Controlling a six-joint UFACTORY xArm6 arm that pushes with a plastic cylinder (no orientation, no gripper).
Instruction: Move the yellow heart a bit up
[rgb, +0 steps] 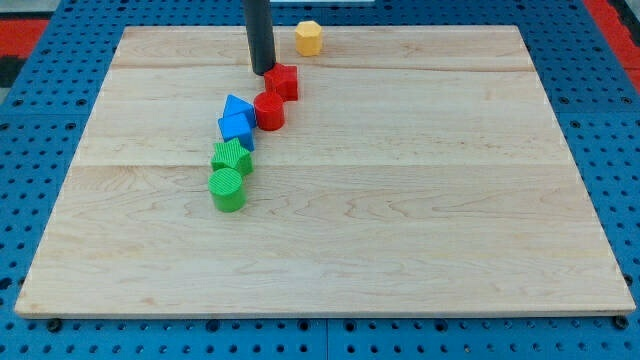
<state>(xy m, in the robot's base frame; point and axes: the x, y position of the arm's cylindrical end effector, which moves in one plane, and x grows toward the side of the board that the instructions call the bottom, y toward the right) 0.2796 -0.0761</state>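
The only yellow block (309, 38) in plain view sits near the board's top edge, a little right of the rod; its shape looks more hexagonal than heart-like. My tip (263, 72) rests on the board just left of a red block (283, 80), and lower left of the yellow block. Below it a chain of blocks runs down to the left: a red cylinder (269, 111), a blue triangular block (236, 104), a blue block (238, 128), a green block (232, 157) and a green cylinder (227, 189).
The wooden board (400, 200) lies on a blue perforated base (40, 150). The board's top edge runs just above the yellow block.
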